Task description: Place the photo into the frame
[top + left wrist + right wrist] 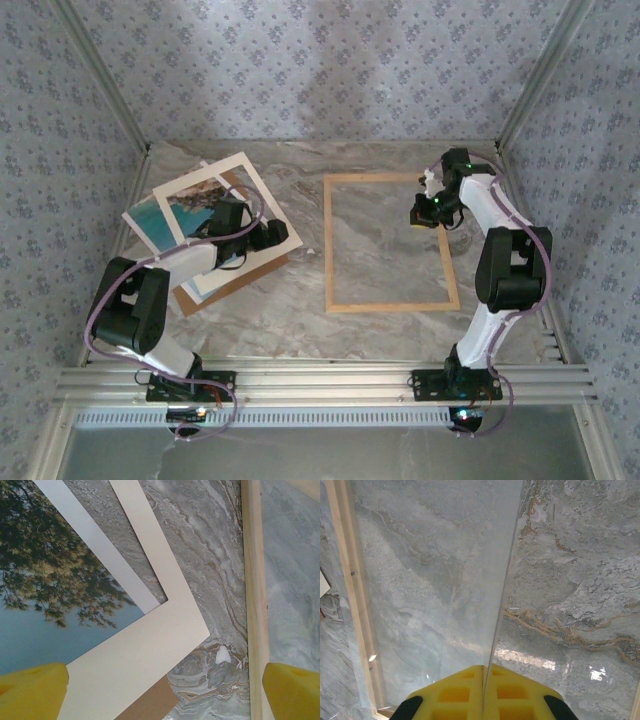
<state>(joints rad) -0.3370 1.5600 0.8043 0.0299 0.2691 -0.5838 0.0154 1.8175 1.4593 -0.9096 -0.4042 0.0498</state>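
The photo, a seaside print with dark trees and blue water, lies at the left of the table, partly under a cream card mat. In the left wrist view its trees and blue show through the mat's opening. The tan wood frame lies flat at centre right; its rail runs close beside the left gripper. My left gripper hovers open over the mat's corner, yellow fingers wide apart and holding nothing. My right gripper is shut on the edge of a clear pane tilted over the frame.
A plain brown backing board lies beneath the mat and photo, its corner showing. The table is grey marble, walled with patterned paper on three sides. An aluminium rail runs along the near edge.
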